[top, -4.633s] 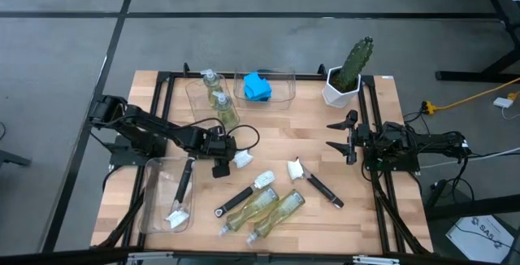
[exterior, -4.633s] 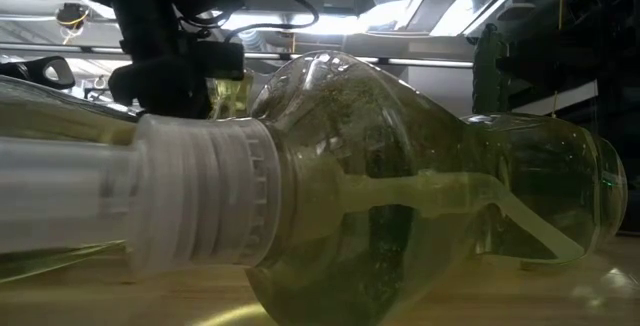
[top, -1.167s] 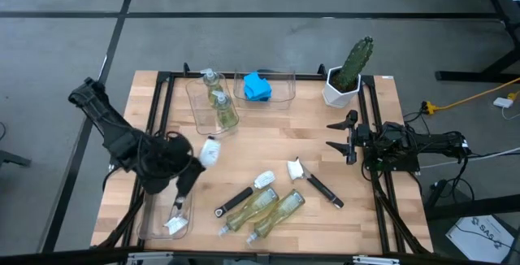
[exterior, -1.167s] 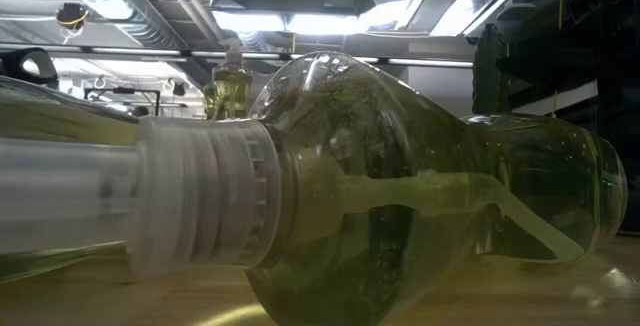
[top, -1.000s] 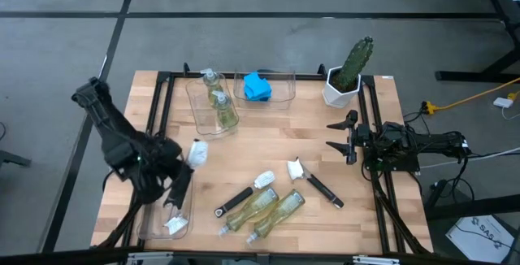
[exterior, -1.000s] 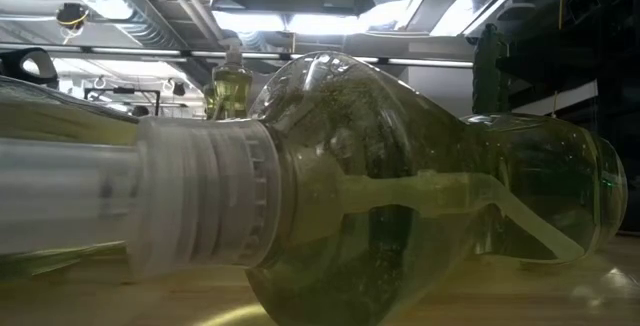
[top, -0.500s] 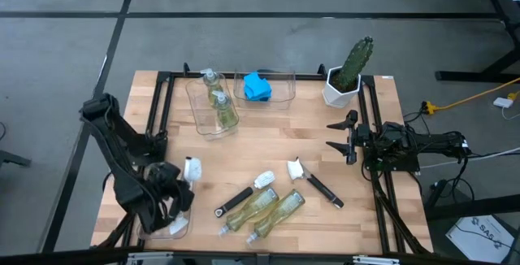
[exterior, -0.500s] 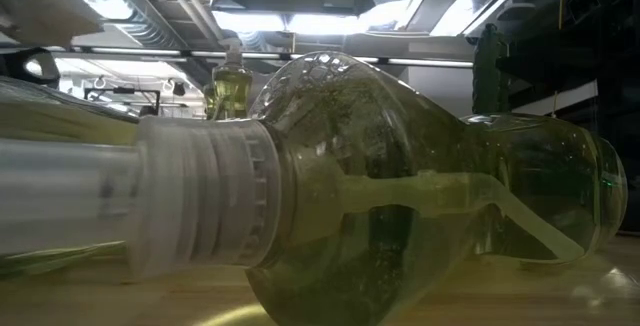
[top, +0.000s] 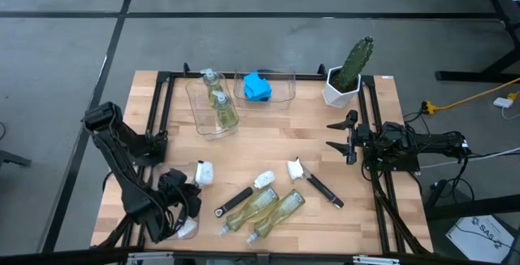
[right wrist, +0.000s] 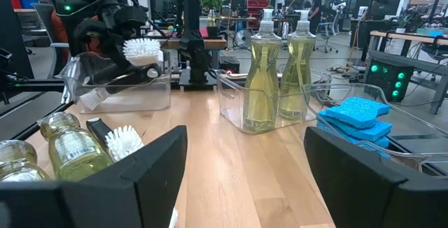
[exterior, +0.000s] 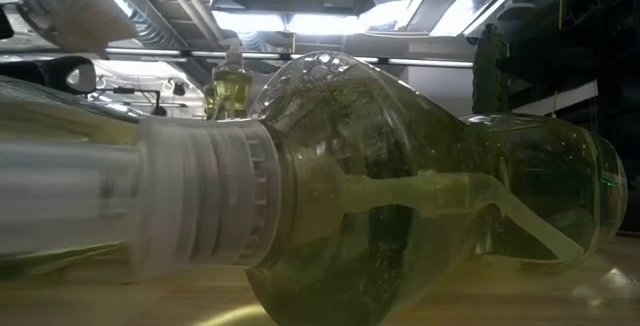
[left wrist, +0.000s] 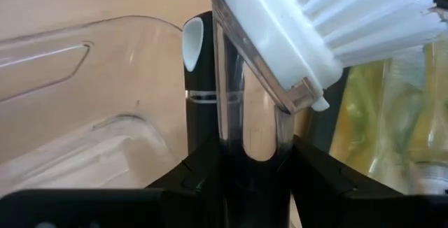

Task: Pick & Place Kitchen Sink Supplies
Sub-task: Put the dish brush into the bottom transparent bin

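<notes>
Gripping a dish brush (top: 197, 173) by its black handle, my left gripper (top: 180, 200) sits over the near-left corner of the table (top: 268, 139); the left wrist view shows the fingers closed tight on the handle, the white bristled head (left wrist: 329, 18) tilted up and away from them. Half a second ago the brush head was a little farther back and to the left; I see it now nearer the table's middle, with the arm folded lower toward the front edge. The long clear bin (top: 166, 216) lies beneath the gripper, and a second brush head (top: 186, 229) shows white at its near end.

At the back, one clear bin (top: 210, 106) holds two upright soap bottles (top: 218, 102), and the bin beside it (top: 266, 86) holds blue sponges (top: 257, 86). Loose on the wood lie two more soap bottles (top: 264, 206) side by side, a brush (top: 244, 193) touching them, and another brush (top: 313, 182) just to their right. A cactus in a white pot (top: 348, 74) stands at the back right.

My right gripper (top: 340, 137) waits at the right edge, fingers spread wide apart with nothing between them.
</notes>
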